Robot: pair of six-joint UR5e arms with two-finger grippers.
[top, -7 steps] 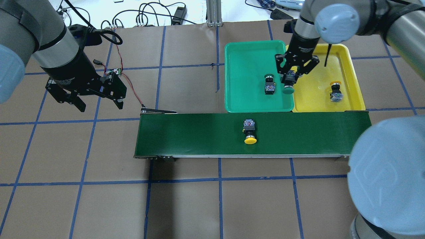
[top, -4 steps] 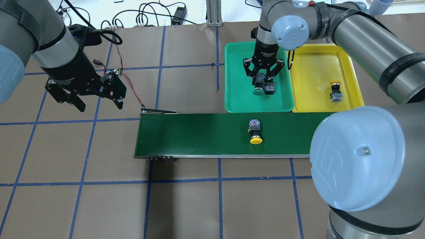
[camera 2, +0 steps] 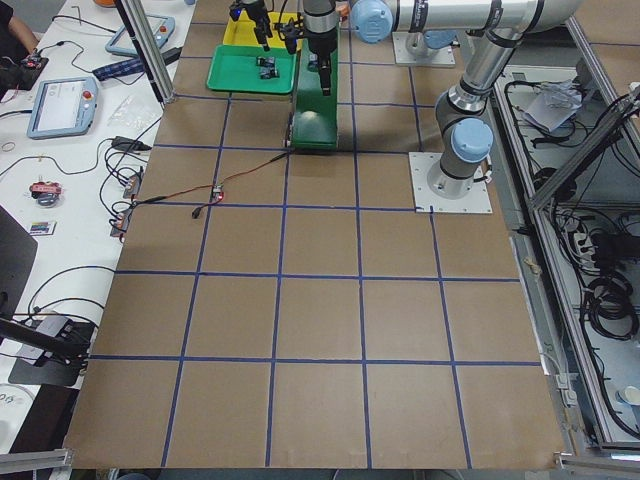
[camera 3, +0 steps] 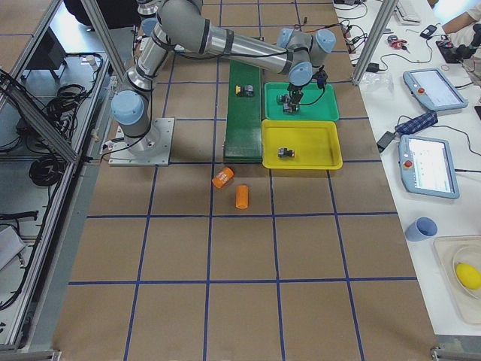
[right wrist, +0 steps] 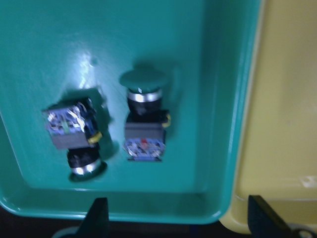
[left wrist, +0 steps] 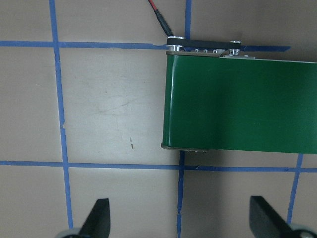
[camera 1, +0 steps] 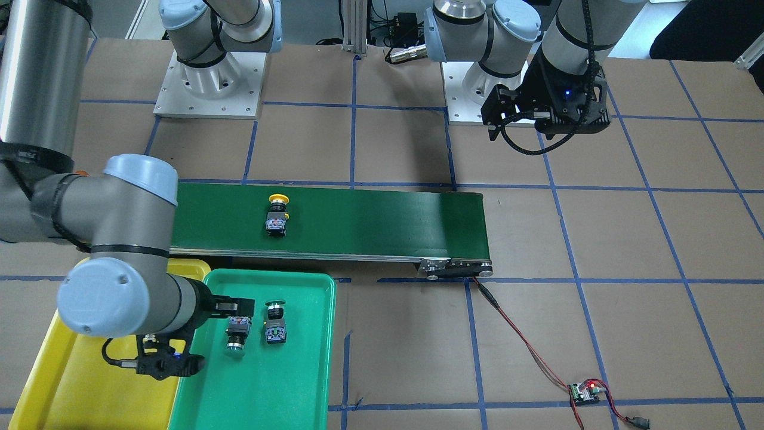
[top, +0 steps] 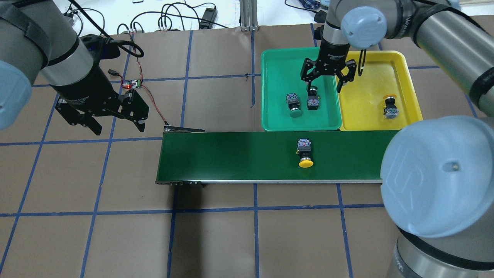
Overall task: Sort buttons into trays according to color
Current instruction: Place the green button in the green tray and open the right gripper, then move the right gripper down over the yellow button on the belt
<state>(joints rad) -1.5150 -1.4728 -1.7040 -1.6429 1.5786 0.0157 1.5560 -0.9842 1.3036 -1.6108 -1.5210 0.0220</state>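
While its jaws stand spread wide with nothing between them, the right gripper (top: 323, 82) hangs over the far right part of the green tray (top: 278, 77), close to the rim that meets the yellow tray (top: 366, 112). Its wrist view shows both fingertips clear of everything.

- Two green-capped buttons (top: 293, 105) lie on their sides on the green tray floor, just beside each other, caps pointing opposite ways.
- Left gripper (top: 117, 127): fingers equally wide apart, empty, above bare paper off the left end of the conveyor belt (top: 231, 154), well apart from both trays.
- One yellow-capped button (top: 304, 153) lies on the belt, cap toward the robot, opposite the middle of the green tray's near edge.
- The other yellow-capped button (top: 389, 107) lies in the yellow tray's near right part.

Surface: table (top: 216, 239) covered in brown paper, gridded with blue tape. The trays sit side by side against the belt's far edge. A small circuit board (top: 133, 83) with a red light sits near the left gripper, red and black wires running to the belt's end. Two orange cylinders (camera 3: 242, 196) lie on the paper beyond the belt's right end.

Open room: broad bare paper on the robot's side of the belt and to its left.

Room: white benches with cables and handheld screens (camera 3: 428, 86), aluminium posts.

Writing: white lettering on the gripper bodies, too small to read
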